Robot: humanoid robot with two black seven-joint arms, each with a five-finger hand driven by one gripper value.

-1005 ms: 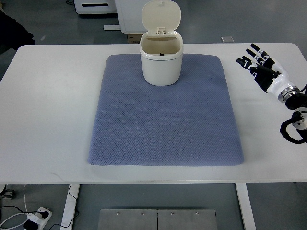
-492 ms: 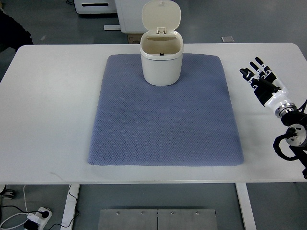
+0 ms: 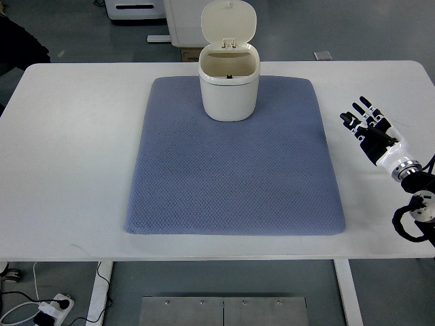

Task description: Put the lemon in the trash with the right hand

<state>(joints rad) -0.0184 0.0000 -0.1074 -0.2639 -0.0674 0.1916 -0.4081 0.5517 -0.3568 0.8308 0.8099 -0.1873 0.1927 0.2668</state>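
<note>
- I see my right hand (image 3: 370, 130) over the white surface (image 3: 75, 156), to the right of the blue-grey mat (image 3: 234, 170) and clear of its edge.
- Its fingers (image 3: 355, 115) are spread and relaxed, pointing up and to the left; it holds nothing.
- The arm comes in from the right edge, with a black cable loop (image 3: 411, 221) near the wrist.
- The cream trash bin (image 3: 228, 85) stands upright at the far middle of the mat, its flip lid (image 3: 229, 22) tipped up and back, mouth open.
- I can find no lemon on the mat or the surface; the bin's inside is shadowed, so I cannot tell whether it lies in there.
</note>
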